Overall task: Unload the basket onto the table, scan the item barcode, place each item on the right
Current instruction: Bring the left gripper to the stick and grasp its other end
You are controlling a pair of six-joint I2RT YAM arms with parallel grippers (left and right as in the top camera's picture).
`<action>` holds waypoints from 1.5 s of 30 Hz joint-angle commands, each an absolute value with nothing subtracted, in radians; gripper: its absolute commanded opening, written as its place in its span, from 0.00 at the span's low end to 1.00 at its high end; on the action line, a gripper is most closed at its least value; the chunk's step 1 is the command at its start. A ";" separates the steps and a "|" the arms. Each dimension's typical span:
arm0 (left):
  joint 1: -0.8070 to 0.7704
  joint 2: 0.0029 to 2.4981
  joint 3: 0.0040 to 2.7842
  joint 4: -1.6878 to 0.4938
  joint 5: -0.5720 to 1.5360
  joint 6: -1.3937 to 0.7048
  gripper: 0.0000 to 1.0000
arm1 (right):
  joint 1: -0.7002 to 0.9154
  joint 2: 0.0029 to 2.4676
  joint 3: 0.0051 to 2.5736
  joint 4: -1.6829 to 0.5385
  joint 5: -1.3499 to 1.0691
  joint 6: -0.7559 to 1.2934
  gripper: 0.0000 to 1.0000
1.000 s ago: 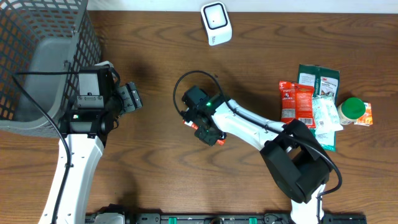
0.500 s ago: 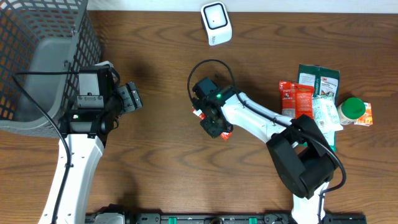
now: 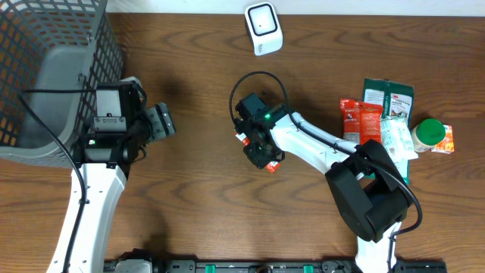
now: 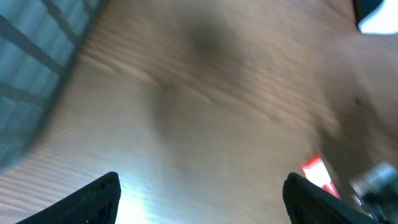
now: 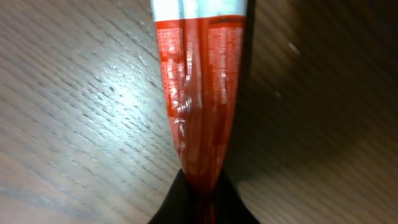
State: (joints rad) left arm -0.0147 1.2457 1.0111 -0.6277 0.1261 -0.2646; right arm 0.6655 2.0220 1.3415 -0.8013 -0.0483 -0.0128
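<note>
The item is a red packet with a white end. My right gripper is shut on its lower end, and it lies along the table. In the overhead view the right gripper is at the table's middle, and red corners of the packet stick out beside it. The white barcode scanner stands at the far edge, apart from the packet. My left gripper is open beside the basket, with nothing between its fingers. The blurred left wrist view shows the packet far off.
A grey wire basket fills the far left corner. A pile of packets and a green-lidded jar lie at the right side. The right arm's black cable loops above its wrist.
The right gripper has shifted a little to the right with the red packet and closed tight on it. The left gripper has turned slightly in place.
</note>
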 commanded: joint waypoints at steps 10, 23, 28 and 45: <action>-0.039 1.303 0.985 -0.646 0.500 -0.264 0.84 | 0.530 2.012 1.346 -0.791 -0.565 -0.093 0.01; -0.170 1.382 0.985 -0.514 0.520 -0.339 0.66 | 0.445 1.987 1.346 -0.831 -1.039 -0.182 0.01; -0.226 1.413 0.985 -0.417 0.512 -0.381 0.66 | 0.445 1.980 1.346 -0.825 -1.170 -0.199 0.01; -0.255 1.448 0.985 -0.345 0.508 -0.518 0.65 | 0.436 1.945 1.346 -0.457 -1.182 0.190 0.01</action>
State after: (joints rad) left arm -0.2508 1.4441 0.9932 -0.3496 0.5102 -0.4564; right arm 0.4412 1.9774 1.3411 -0.4957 -1.1496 0.0612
